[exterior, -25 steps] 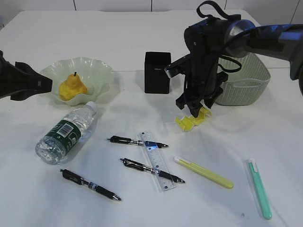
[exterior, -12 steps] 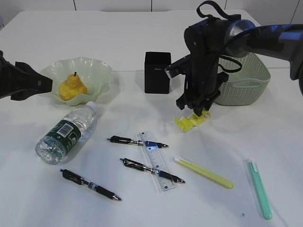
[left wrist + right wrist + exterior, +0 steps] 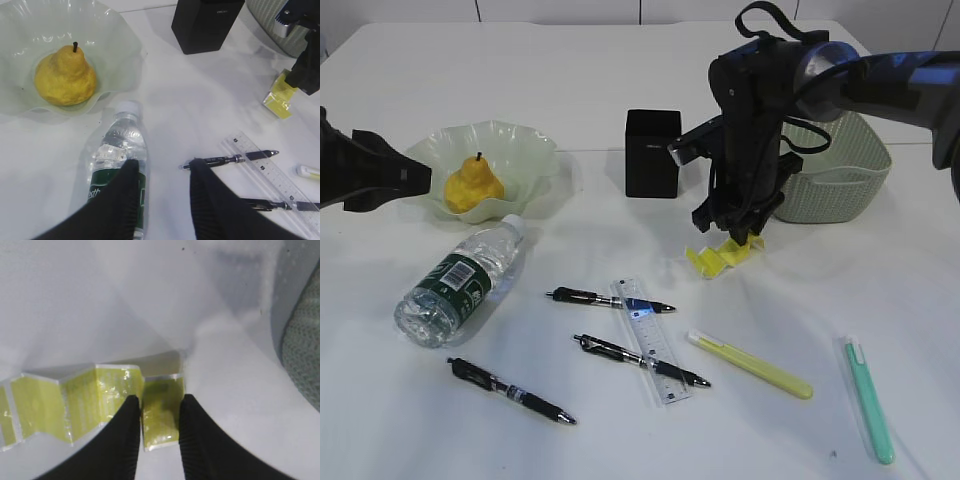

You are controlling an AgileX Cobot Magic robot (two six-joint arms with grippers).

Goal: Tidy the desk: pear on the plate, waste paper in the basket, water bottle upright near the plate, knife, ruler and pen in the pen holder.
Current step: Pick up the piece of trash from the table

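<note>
My right gripper [image 3: 731, 236] [image 3: 160, 400] is down on the desk [image 3: 600, 80], closing on one end panel of the waste paper [image 3: 710, 258] [image 3: 75, 397], a yellow accordion-folded strip in front of the basket [image 3: 840, 170]. The pear [image 3: 473, 187] [image 3: 65, 75] sits in the plate [image 3: 535, 150]. On its side below the plate lies the water bottle [image 3: 460, 280] [image 3: 117, 150]. My left gripper [image 3: 165, 165] hovers open above it, holding nothing. The ruler [image 3: 650, 340] lies among three black pens [image 3: 610, 299]. The pen holder [image 3: 652, 153] stands behind them.
A slim yellow tool [image 3: 750, 365] and a mint green one [image 3: 868, 400] lie at the front right; which is the knife I cannot tell. The left arm [image 3: 370, 170] juts in at the left edge beside the plate.
The right jaws are closing on the yellow paper, around just one end panel. The left arm and everything else stay still.
</note>
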